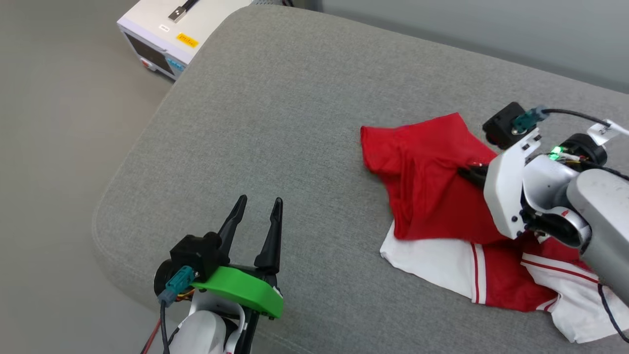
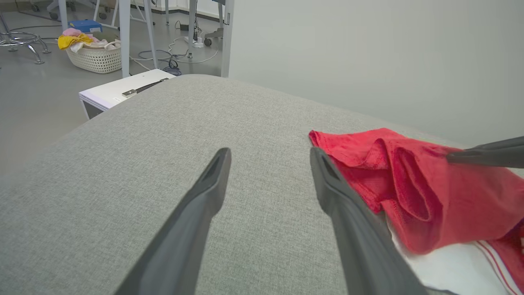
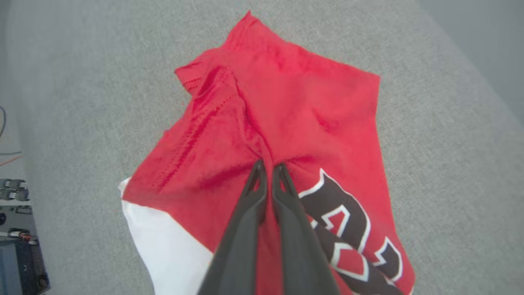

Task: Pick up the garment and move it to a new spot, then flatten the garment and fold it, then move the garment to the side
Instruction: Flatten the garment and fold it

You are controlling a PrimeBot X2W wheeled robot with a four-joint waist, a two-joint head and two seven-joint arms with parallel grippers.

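Item 1, we list: grey woven upholstered surface (image 1: 275,123), rounded at its near left corner. On it, toward the right: one garment (image 1: 432,196), red with white sleeves and red-and-white striped trim, crumpled, a red fold doubled over the white; black white-outlined print partly visible.
Item 2, we list: grey floor (image 1: 59,147) at left, bearing a white box-shaped device (image 1: 196,22) with yellow label, just beside the surface's far edge.

Garment (image 3: 294,106): black, white-outlined block print (image 3: 356,217), just beside the right gripper (image 3: 269,166) and partly under its fingers. First character resembles a B; the rest is unreadable.
White box (image 1: 162,29), well beyond the left gripper (image 1: 260,200): yellow sticker (image 1: 187,40), print illegible.
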